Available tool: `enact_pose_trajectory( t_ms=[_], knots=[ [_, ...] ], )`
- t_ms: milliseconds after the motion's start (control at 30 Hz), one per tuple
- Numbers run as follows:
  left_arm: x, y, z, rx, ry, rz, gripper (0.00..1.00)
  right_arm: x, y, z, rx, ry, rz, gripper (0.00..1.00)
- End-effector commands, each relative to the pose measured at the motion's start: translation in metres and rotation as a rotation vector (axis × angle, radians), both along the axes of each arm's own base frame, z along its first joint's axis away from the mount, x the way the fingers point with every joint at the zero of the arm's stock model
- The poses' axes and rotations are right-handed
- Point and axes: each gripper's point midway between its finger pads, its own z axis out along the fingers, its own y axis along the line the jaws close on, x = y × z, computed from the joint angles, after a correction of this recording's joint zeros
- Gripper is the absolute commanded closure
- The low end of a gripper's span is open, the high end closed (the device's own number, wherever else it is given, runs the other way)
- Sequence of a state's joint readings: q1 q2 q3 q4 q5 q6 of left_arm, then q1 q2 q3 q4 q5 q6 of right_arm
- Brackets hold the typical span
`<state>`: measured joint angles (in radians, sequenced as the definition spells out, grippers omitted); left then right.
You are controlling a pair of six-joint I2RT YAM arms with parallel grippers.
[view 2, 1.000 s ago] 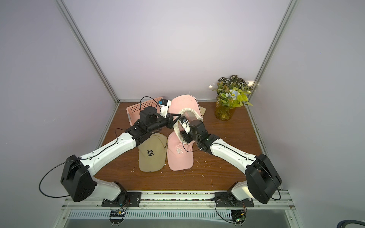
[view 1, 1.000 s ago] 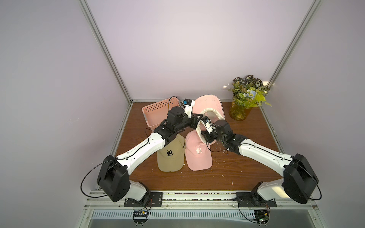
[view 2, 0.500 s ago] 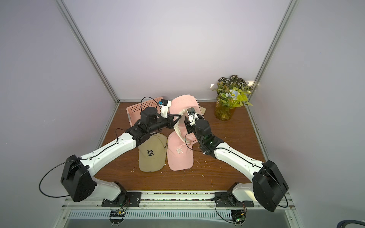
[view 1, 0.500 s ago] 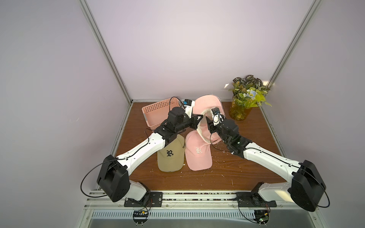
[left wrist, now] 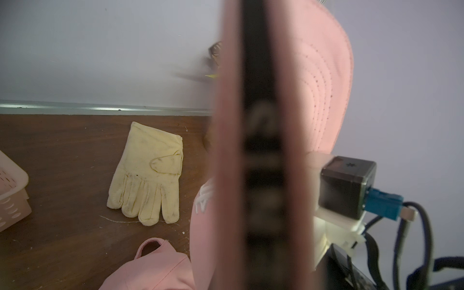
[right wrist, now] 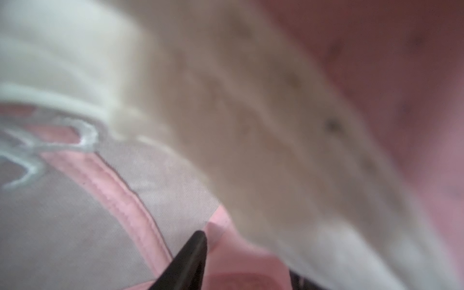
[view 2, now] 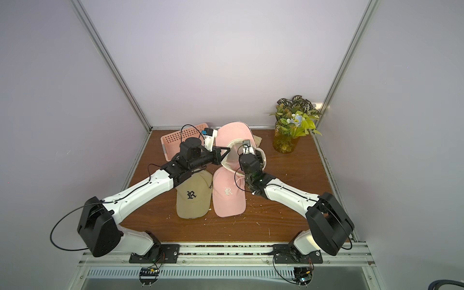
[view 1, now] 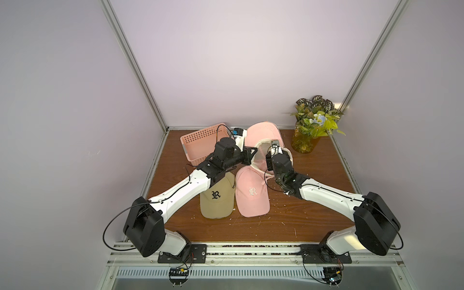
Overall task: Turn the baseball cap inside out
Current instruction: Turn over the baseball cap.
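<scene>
Holding the baseball cap up off the table, the left gripper is clamped tight on the edge of the cap's opening. Its brim stands up toward the back wall in both top views. The left wrist view confirms the grip, with pink fabric pressed on either side of the dark finger.

The right gripper has its nose buried in the crown, and the pale sweatband rings it in a top view. From the right wrist camera two dark fingertips show, one just beside a pink seam tape and the grey lining, with the back of the embroidered letter nearby. Whether those jaws are pinching cloth or merely spread inside cannot be told.

As for progress, the cap looks lifted, opened and entered, but the crown seems not yet turned: its pink outer face is outward. By this reading, the push-through and pulling the lining out are left.

A tan cap and a second pink cap lie flat below, right under the action.
</scene>
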<state>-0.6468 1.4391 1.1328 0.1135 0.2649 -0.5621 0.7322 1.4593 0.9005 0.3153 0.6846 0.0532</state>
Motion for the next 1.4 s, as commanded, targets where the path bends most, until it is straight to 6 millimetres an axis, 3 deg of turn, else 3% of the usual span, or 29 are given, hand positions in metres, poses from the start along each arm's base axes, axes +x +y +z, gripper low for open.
enact_pose_trajectory(
  t_ms=[0,233,467,533,767,933,1067,1133,1200,1367],
  knots=[
    [-0.003,-0.003,0.018,-0.026,-0.054,-0.015,1.0,-0.008,0.008,0.015,0.061,-0.013,0.096,0.44],
    [0.0,-0.008,0.017,-0.023,-0.067,-0.036,1.0,-0.037,0.059,-0.001,0.052,0.093,0.455,0.44],
    [-0.002,-0.011,0.025,-0.043,-0.085,-0.055,1.0,-0.05,0.075,-0.033,-0.017,0.229,0.574,0.44],
    [-0.002,-0.011,0.027,-0.043,-0.094,-0.054,1.0,-0.049,0.075,-0.032,-0.016,0.231,0.571,0.44],
    [0.006,-0.002,0.025,-0.008,-0.128,0.009,1.0,-0.051,0.063,0.022,0.12,0.088,0.514,0.37],
    [0.012,0.007,0.031,0.008,-0.199,0.063,0.99,-0.063,0.052,0.062,0.18,0.002,0.523,0.31],
    [0.017,0.014,0.035,0.018,-0.255,0.106,0.98,-0.071,0.033,0.099,0.276,-0.082,0.516,0.26],
    [0.02,0.018,0.036,0.021,-0.281,0.123,0.98,-0.072,0.024,0.112,0.334,-0.103,0.521,0.25],
    [0.021,0.022,0.039,0.009,-0.32,0.131,0.99,-0.068,0.012,0.12,0.417,-0.093,0.487,0.19],
    [0.008,0.039,0.058,-0.061,-0.55,0.152,1.0,-0.067,0.003,0.142,0.659,-0.028,0.528,0.21]
  ],
)
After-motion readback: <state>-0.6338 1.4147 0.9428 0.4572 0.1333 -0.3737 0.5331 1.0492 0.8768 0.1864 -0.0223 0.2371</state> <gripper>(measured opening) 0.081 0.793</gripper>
